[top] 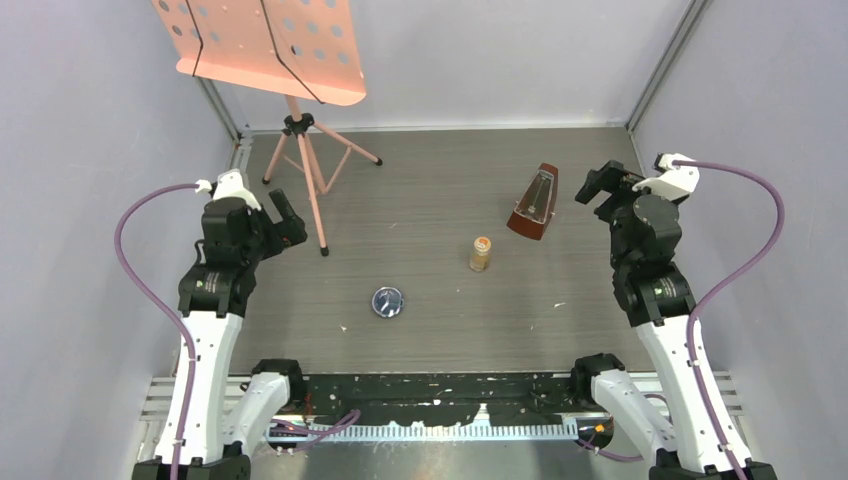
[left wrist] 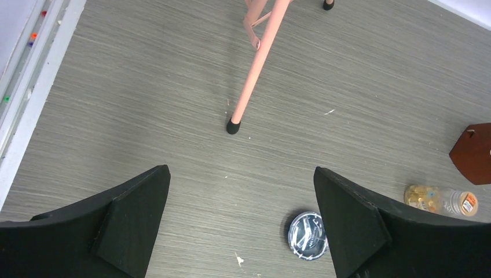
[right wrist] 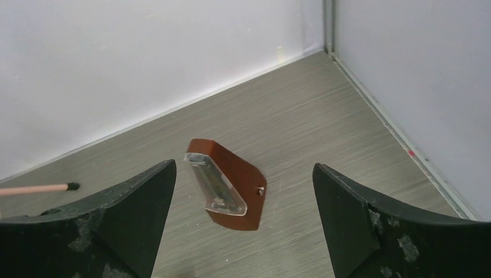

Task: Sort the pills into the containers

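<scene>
— Arms?
— Both raised at the sides; left fingers [left wrist: 133, 220] and right fingers [right wrist: 359, 220] spread, empty.
— Containers?
— The bottle [top: 480, 254] stands upright mid-worktop [top: 430, 190], cap up; the dish [top: 388, 302] lies flat, nearer, left.

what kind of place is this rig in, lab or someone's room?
Probably an enclosed lab test cell, not a home: plain walls with metal corner rails box in the table, and the props look staged: a pink music stand, a metronome, a pill bottle.

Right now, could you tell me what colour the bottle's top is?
Orange and white top, best seen from the left wrist.
</scene>
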You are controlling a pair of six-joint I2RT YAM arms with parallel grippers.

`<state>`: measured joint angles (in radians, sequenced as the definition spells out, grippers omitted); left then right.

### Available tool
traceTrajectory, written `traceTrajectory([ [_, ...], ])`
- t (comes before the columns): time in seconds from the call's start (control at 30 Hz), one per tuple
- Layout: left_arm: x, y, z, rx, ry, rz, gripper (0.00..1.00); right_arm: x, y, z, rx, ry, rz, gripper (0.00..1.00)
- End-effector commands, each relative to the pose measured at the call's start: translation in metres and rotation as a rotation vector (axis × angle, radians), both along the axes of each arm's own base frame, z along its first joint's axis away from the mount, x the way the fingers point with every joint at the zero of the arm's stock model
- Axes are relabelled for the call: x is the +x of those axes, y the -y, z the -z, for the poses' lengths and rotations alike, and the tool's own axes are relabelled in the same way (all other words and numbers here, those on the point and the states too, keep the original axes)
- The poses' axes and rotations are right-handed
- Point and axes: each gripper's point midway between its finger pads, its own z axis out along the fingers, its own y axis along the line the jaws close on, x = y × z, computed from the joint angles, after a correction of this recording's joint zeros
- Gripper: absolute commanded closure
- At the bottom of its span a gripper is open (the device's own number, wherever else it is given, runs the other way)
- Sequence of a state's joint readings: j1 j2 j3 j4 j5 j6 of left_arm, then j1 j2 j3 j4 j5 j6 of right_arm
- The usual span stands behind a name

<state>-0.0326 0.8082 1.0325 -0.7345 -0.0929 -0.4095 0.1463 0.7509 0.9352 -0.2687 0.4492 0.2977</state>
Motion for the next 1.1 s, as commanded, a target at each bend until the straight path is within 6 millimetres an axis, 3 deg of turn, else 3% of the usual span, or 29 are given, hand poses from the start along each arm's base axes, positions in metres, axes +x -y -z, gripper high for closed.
traceTrajectory([
  [0.0,0.003,-0.002,-0.008,0.007,0.025,-0.01,0.01,0.005,-0.026,-0.03,-0.032,0.118,-0.161,0.04],
  [0.2,0.006,0.008,0.011,-0.019,-0.006,0.032,0.01,0.013,-0.11,-0.04,0.003,0.084,-0.555,0.03],
  [0.3,0.009,0.015,0.021,-0.036,-0.034,0.064,0.01,0.012,-0.166,-0.032,-0.015,0.012,-0.721,0.04],
  [0.33,0.01,0.017,0.023,-0.043,-0.044,0.076,0.01,0.011,-0.174,-0.035,-0.026,0.001,-0.728,0.04],
  [0.37,0.01,0.018,0.025,-0.044,-0.051,0.082,0.01,0.009,-0.198,-0.028,-0.04,-0.026,-0.79,0.04],
  [0.4,0.01,0.023,0.026,-0.056,-0.062,0.105,0.01,0.007,-0.208,-0.025,-0.048,-0.033,-0.812,0.04],
  [0.5,0.008,0.021,0.027,-0.051,-0.084,0.099,0.01,-0.008,-0.274,0.003,-0.1,-0.107,-0.97,0.04],
  [0.53,0.007,0.02,0.027,-0.049,-0.088,0.094,0.01,-0.012,-0.288,0.011,-0.119,-0.129,-0.998,0.04],
  [0.6,0.006,0.009,0.027,-0.021,-0.095,0.037,0.02,-0.035,-0.342,0.046,-0.214,-0.221,-1.134,0.04],
  [0.63,0.005,0.006,0.027,-0.015,-0.098,0.018,0.02,-0.041,-0.354,0.049,-0.266,-0.232,-1.171,0.04],
  [0.67,0.003,0.002,0.026,-0.008,-0.104,-0.004,0.02,-0.054,-0.379,0.072,-0.321,-0.286,-1.238,0.04],
  [0.7,0.001,0.0,0.025,-0.002,-0.109,-0.016,0.02,-0.061,-0.389,0.077,-0.38,-0.3,-1.275,0.05],
  [0.73,-0.001,-0.003,0.024,0.006,-0.112,-0.029,0.02,-0.072,-0.408,0.105,-0.438,-0.361,-1.318,0.05],
  [0.77,-0.002,-0.005,0.022,0.012,-0.116,-0.042,0.02,-0.074,-0.414,0.112,-0.486,-0.381,-1.325,0.04],
  [0.8,-0.004,-0.007,0.021,0.018,-0.119,-0.053,0.02,-0.084,-0.427,0.14,-0.534,-0.444,-1.354,0.05],
  [0.83,-0.006,-0.009,0.02,0.022,-0.121,-0.061,0.02,-0.087,-0.433,0.145,-0.568,-0.46,-1.369,0.05],
  [0.87,-0.008,-0.01,0.02,0.023,-0.123,-0.065,0.02,-0.096,-0.443,0.17,-0.617,-0.51,-1.394,0.04],
  [1.07,-0.017,-0.015,0.019,0.04,-0.127,-0.089,0.02,-0.118,-0.467,0.228,-0.768,-0.62,-1.456,0.05],
])
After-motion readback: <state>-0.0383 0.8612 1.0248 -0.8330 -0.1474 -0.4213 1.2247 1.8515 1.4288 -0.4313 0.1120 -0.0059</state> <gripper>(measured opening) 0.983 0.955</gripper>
